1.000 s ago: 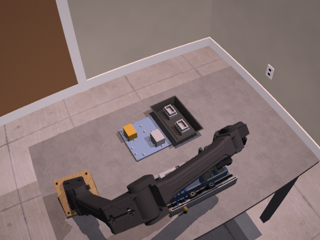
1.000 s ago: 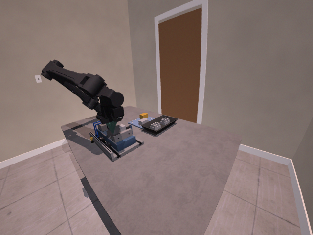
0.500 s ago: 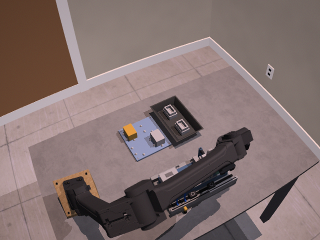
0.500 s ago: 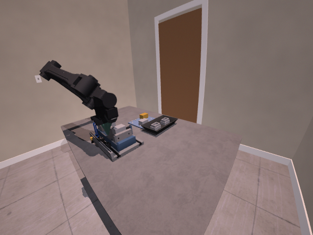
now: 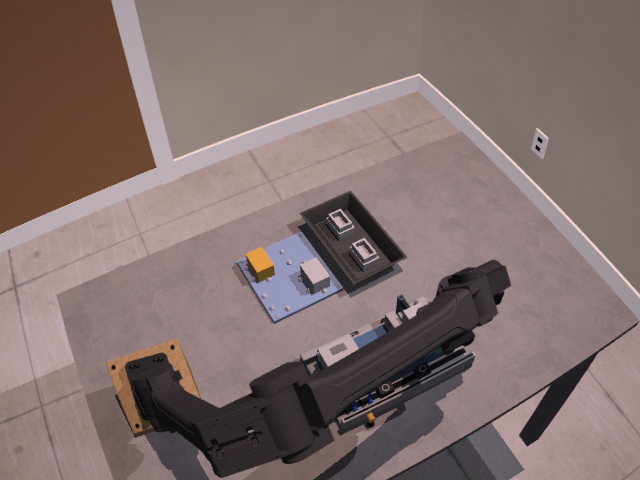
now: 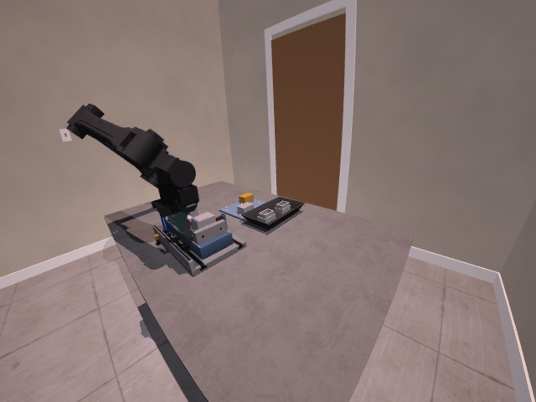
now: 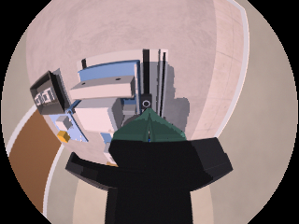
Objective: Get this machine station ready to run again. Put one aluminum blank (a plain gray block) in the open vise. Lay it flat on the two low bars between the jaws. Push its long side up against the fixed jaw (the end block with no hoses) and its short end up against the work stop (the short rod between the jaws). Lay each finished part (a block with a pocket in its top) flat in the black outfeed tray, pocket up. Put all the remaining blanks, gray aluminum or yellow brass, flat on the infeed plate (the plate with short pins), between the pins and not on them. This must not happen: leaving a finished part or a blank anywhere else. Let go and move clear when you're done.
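- Two finished parts (image 5: 340, 222) (image 5: 363, 253), pockets up, lie flat and apart in the black outfeed tray (image 5: 392, 242) at the far side of the gray table (image 5: 465, 206).
- Just beside the tray, the pale blue infeed plate (image 5: 281, 304) carries a yellow brass blank (image 5: 259, 262) near its far-left corner and a gray aluminum blank (image 5: 314, 273) toward its right edge; both stand between the short pins, well apart from each other.
- Nearer the camera in the top view, the vise (image 5: 444, 361) sits along the table's front edge, largely hidden under the black arm (image 5: 372, 356), which stretches over it from a tan base plate (image 5: 175, 348) at the left.
- From the exterior view, a gray block (image 6: 203, 219) shows on top of the vise's blue body (image 6: 213, 247); whether it is a blank seated against the fixed jaw cannot be told from these angles.
- The gripper (image 7: 149, 119), with green fingers, points down over the vise rails in the wrist view; its fingers are pressed together with nothing between them.
- A brown door (image 6: 308, 108) with white trim stands behind the table.
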`<state>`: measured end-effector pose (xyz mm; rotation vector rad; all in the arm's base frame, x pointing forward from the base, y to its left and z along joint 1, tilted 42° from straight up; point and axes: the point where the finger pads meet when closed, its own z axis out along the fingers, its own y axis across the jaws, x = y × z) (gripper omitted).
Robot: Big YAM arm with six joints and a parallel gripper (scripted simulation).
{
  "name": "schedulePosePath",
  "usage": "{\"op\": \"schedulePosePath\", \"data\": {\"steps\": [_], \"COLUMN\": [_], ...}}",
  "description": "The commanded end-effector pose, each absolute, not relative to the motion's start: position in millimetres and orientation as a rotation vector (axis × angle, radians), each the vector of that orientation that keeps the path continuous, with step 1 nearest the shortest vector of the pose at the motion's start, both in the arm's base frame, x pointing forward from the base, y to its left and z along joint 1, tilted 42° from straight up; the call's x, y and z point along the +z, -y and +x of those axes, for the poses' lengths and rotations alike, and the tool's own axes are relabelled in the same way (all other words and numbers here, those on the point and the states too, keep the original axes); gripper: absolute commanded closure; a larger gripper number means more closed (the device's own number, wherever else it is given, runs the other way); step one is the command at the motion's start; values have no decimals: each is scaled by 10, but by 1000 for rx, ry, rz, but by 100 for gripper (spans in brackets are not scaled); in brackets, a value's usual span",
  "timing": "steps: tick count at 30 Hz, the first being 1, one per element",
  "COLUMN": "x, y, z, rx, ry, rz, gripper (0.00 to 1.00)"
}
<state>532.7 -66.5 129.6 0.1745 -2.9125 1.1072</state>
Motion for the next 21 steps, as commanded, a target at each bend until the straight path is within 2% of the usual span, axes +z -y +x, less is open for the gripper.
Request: {"op": "schedulePosePath", "data": {"steps": [1,21], "x": [1516,1981], "y": [484,129], "z": [5496,5452], "rx": [1123,1123], "ry": [2951,2979], "rz": [204,181], "gripper": [100,100]}}
